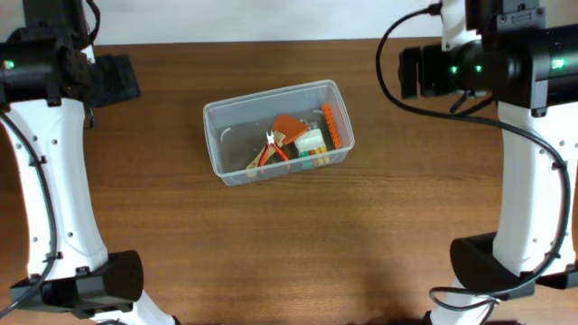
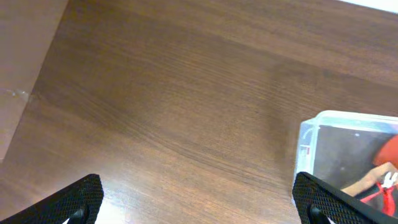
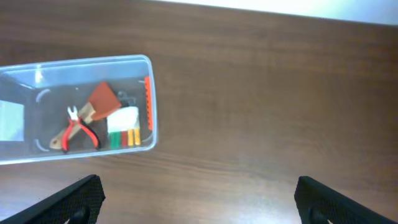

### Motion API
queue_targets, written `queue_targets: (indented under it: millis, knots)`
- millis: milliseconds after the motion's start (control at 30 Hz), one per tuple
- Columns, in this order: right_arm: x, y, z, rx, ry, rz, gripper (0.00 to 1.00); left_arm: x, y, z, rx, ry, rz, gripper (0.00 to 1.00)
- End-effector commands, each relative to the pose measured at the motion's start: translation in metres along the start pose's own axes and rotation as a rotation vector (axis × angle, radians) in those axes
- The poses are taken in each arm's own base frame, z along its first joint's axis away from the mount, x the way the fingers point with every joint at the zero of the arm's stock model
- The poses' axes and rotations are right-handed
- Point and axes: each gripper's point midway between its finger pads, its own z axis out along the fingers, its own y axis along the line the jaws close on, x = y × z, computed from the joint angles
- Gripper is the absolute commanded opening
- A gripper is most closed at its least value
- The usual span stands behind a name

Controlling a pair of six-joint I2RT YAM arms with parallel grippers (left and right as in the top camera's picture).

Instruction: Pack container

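Note:
The container (image 1: 228,137), a clear plastic tub, sits tilted at the table's middle. Inside lie red-handled pliers (image 1: 274,151), an orange-bladed scraper (image 1: 287,128), a white block (image 1: 310,142) and an orange toothed strip (image 1: 332,126). My left gripper (image 1: 113,79) hovers open at the far left, well away from the tub. The left wrist view has its jaws (image 2: 199,186) wide apart over bare wood, with the container's corner (image 2: 311,134) at the right. My right gripper (image 1: 411,72) hangs open at the far right. Its wrist view shows the jaws (image 3: 199,186) empty and the container (image 3: 25,124) at upper left.
The brown wooden table (image 1: 361,235) stretches all round the tub. A pale wall edge (image 1: 271,18) borders the far side. The arms' white links and black bases (image 1: 99,280) stand at the near left and the near right (image 1: 492,262).

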Motion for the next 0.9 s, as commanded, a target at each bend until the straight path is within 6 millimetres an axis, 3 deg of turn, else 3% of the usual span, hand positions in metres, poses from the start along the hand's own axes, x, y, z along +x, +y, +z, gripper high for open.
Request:
queue_targets:
  millis: [0,500,533,667,867]
  knots:
    - [0.005,-0.004,-0.001,0.032,0.012,0.005,0.99,0.002,0.006,-0.002,-0.03,-0.001,-0.02,0.99]
    - [0.005,-0.003,0.0,0.031,0.015,0.004,0.99,0.003,0.006,-0.002,-0.025,0.003,-0.021,0.99]
    - [0.005,-0.003,0.0,0.031,0.015,0.004,0.99,0.003,0.003,-0.002,-0.007,0.006,-0.031,0.99]
    - [0.005,-0.003,0.0,0.031,0.015,0.004,0.99,-0.017,-0.051,-0.01,0.306,-0.025,-0.246,0.99]
    - [0.005,-0.003,0.0,0.031,0.015,0.004,0.99,-0.02,-0.057,-0.012,0.347,-0.031,-0.246,0.99]
